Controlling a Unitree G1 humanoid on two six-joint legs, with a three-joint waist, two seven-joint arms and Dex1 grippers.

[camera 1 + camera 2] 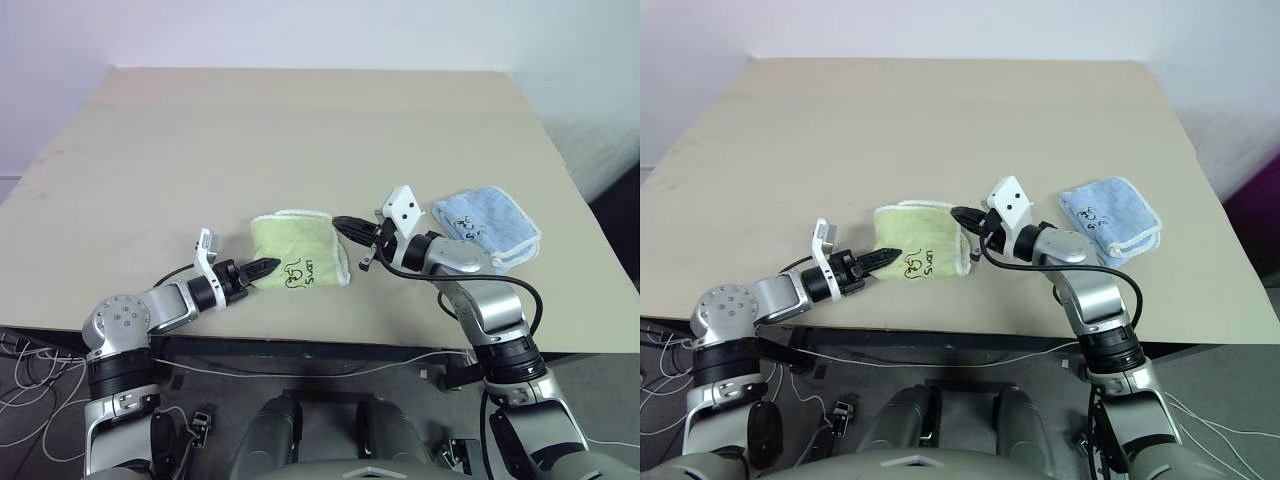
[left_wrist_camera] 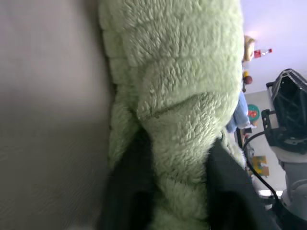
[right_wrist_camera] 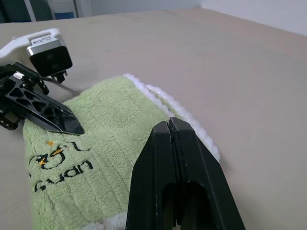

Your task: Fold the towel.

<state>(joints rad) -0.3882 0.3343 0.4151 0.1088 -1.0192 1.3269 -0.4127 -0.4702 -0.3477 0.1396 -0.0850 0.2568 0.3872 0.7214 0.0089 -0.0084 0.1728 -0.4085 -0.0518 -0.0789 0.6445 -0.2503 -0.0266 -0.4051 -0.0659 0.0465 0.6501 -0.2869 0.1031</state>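
Note:
The towel (image 1: 298,250) lies folded into a small light green pad with a white edging and black lettering, near the table's front edge. My left gripper (image 1: 265,267) reaches in from the left and is shut on a fold of the towel's near left edge; in the left wrist view the green pile (image 2: 180,96) bulges between its two black fingers (image 2: 134,182). My right gripper (image 1: 342,224) is shut with nothing between its fingers. It points left and hovers at the towel's right side, by the white edging (image 3: 187,120).
A smaller light blue cloth (image 1: 487,226) lies folded to the right of the towel, behind my right arm. The beige table (image 1: 300,130) stretches bare behind the towel. Cables hang below its front edge.

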